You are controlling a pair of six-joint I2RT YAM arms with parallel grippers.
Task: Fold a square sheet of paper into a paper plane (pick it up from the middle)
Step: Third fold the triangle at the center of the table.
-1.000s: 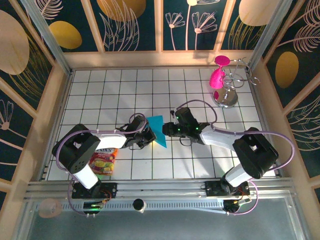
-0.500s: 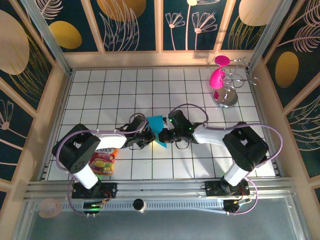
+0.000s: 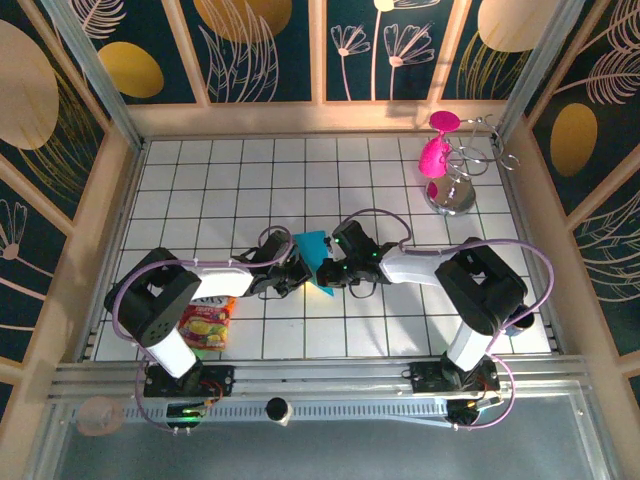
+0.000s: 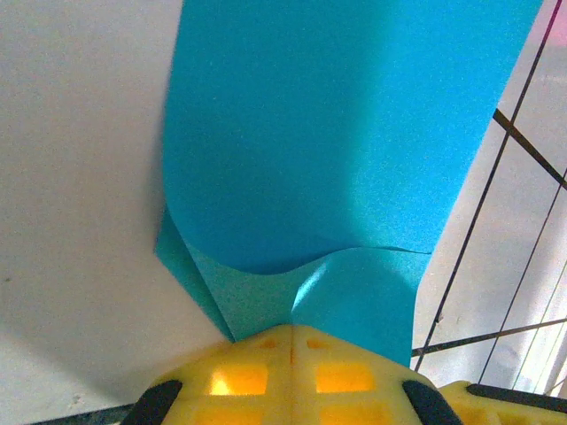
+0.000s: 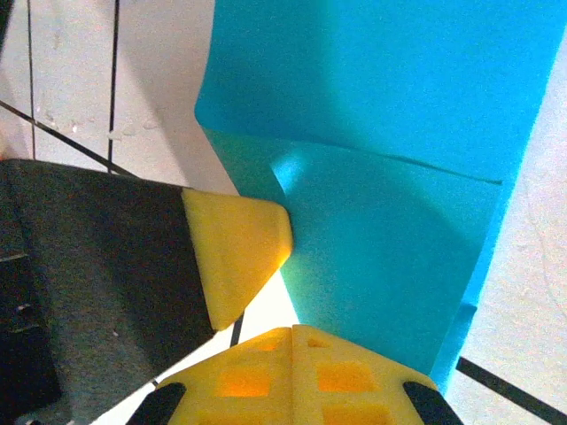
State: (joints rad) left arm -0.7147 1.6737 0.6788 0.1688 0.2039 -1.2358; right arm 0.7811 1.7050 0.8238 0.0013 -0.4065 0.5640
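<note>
Near the middle of the white tiled surface (image 3: 200,200) the two arms are meeting nose to nose, and the turquoise-blue sheet of paper (image 3: 312,250) is sitting between them, pinched from both sides. The left gripper (image 3: 299,272) is reaching in from the left and the right gripper (image 3: 330,270) from the right, the two almost touching. In the left wrist view the left gripper (image 4: 291,335) is pressing its yellow fingers together with no gap, clenching the near edge of the sheet of paper (image 4: 345,133), which is rising away in overlapping layers: a broad curved flap is lying over a smaller folded corner, and a rounded lobe is curling right at the fingertips. In the right wrist view the right gripper (image 5: 292,335) is likewise clamping tight on the lower edge of the sheet of paper (image 5: 381,106), while a crease is running across it above. One yellow fingertip (image 5: 237,257) of the left gripper is poking in just beside the paper, dark body behind it. Whether the paper is touching the surface cannot be told. A red-and-yellow snack packet (image 3: 205,325) is lying well apart, by the left arm, and pink goblets (image 3: 437,148) are sitting at a metal rack (image 3: 455,192) near the far right corner
</note>
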